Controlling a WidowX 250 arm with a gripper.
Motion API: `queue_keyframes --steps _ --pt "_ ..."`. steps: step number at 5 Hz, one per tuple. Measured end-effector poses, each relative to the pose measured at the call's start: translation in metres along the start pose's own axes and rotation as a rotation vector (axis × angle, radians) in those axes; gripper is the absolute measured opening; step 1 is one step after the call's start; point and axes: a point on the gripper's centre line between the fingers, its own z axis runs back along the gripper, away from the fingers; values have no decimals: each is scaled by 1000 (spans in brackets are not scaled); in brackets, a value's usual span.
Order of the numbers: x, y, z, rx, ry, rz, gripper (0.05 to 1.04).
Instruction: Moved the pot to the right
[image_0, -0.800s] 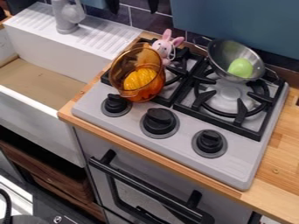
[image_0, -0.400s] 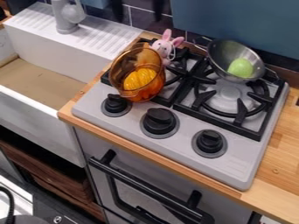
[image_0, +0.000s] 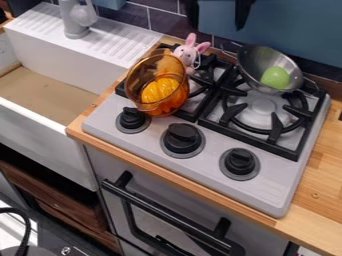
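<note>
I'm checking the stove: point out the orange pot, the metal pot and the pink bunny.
Orange pot (image_0: 136, 77), camera view: left wall.
Metal pot (image_0: 256, 62), camera view: inner wall.
Pink bunny (image_0: 186, 52), camera view: head.

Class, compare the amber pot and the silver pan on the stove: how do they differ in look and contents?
The amber pot is see-through, while the silver pan is opaque, shiny metal.
The pot holds a ridged yellow-orange thing; the pan holds a smooth, light-green one.
The pot looks deep, the pan shallower.
Shared: both sit tilted on the stove, with their openings visible.
</note>
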Motion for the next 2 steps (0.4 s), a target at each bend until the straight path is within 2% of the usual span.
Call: queue_keyframes --steps 1,2 --pt "3 -23 7 -7 -12 38 997" --pt "-5 -42 4 -1 -14 14 997"
